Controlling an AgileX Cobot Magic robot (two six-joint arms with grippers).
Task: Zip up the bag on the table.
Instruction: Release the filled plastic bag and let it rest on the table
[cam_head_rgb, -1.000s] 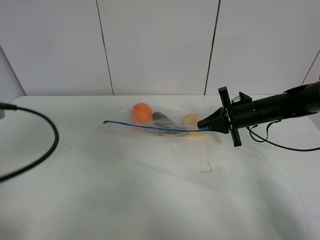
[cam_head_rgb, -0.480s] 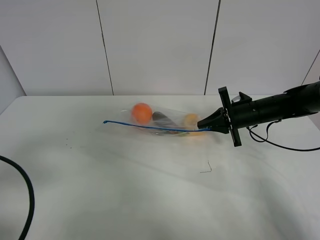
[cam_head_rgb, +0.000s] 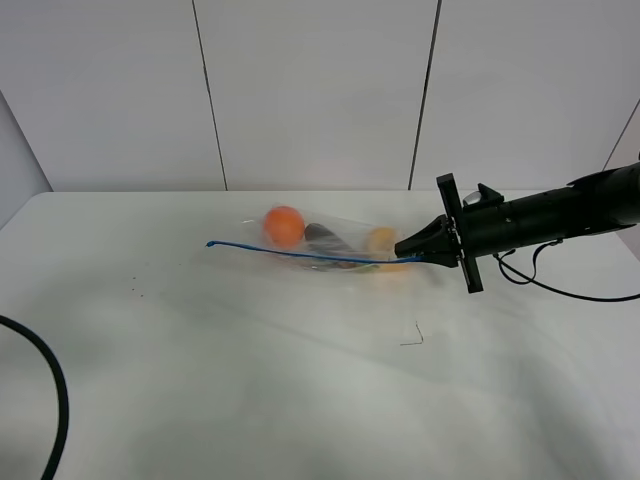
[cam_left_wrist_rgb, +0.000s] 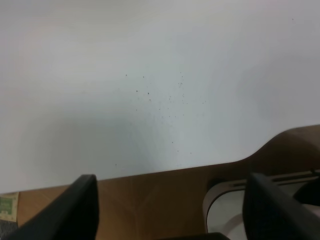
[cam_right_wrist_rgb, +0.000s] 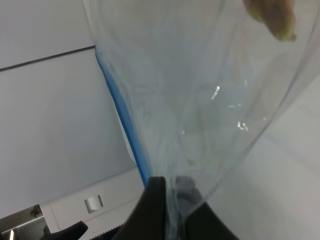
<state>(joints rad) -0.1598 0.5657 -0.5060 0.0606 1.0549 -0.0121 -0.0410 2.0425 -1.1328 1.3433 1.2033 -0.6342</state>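
The clear bag (cam_head_rgb: 325, 245) lies on the white table (cam_head_rgb: 250, 380) at the back middle, with an orange fruit (cam_head_rgb: 284, 226), a dark purple piece (cam_head_rgb: 325, 238) and a yellow piece (cam_head_rgb: 384, 240) inside. Its blue seal strip (cam_head_rgb: 300, 254) runs along the near edge. My right gripper (cam_head_rgb: 410, 257) is shut on the bag's right corner at the strip's end; the right wrist view shows the fingers (cam_right_wrist_rgb: 156, 210) pinching the plastic (cam_right_wrist_rgb: 200, 100). My left gripper (cam_left_wrist_rgb: 170, 210) is open over the table's edge, far from the bag.
A black cable (cam_head_rgb: 45, 400) curves over the table's front left corner. A small dark mark (cam_head_rgb: 412, 335) lies on the table in front of the bag. The left wrist view shows the table's edge (cam_left_wrist_rgb: 150, 170) with brown floor beyond.
The black cable at the left has dropped from the table's left side to the front left corner. The right gripper and bag have stayed still.
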